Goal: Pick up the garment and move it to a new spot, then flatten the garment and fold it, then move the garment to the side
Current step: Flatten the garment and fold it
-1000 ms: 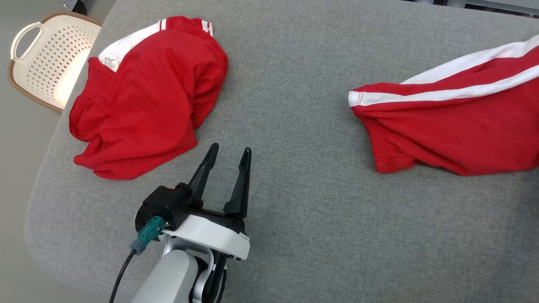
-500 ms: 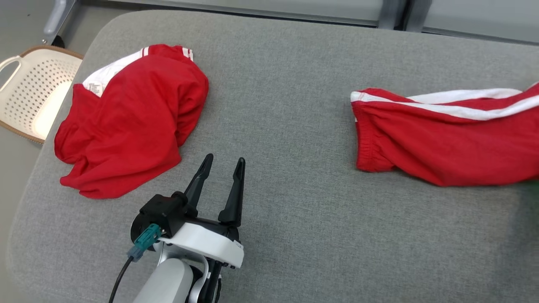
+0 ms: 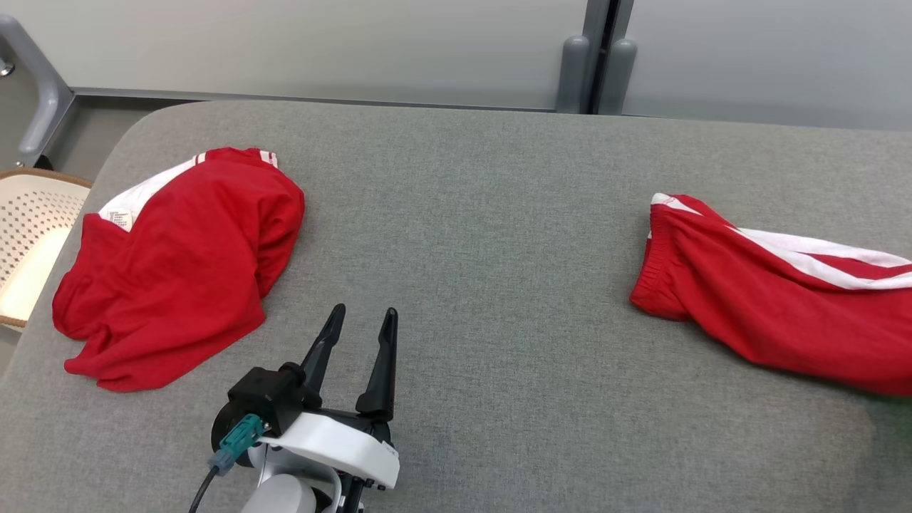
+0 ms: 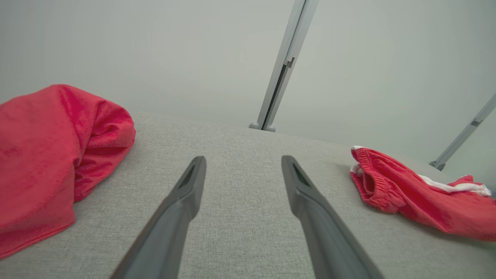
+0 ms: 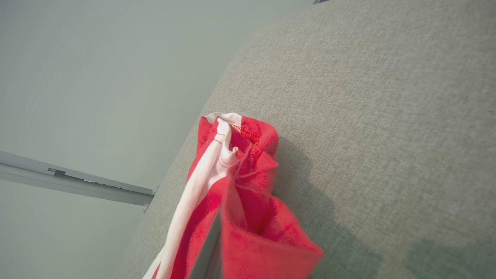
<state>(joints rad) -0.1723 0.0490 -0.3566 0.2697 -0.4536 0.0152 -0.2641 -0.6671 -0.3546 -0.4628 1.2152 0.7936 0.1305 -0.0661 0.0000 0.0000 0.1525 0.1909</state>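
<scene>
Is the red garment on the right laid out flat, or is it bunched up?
Bunched up: the striped red garment lies gathered in thick folds on the grey table, not spread flat.

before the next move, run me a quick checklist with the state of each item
1. Grip: right gripper shut on the striped garment: ok, cloth bunches around its finger.
2. Free arm: left gripper open, nothing between its fingers: ok.
3. Clearance: left gripper apart from the second red garment: ok.
4. Room: bare stretch of grey surface between the two garments: ok.
5. Flatness: striped garment lying flat: not ok, creased and bunched.
6. Depth of grip: how much cloth the right gripper holds: cannot tell, folds hide it.
</scene>
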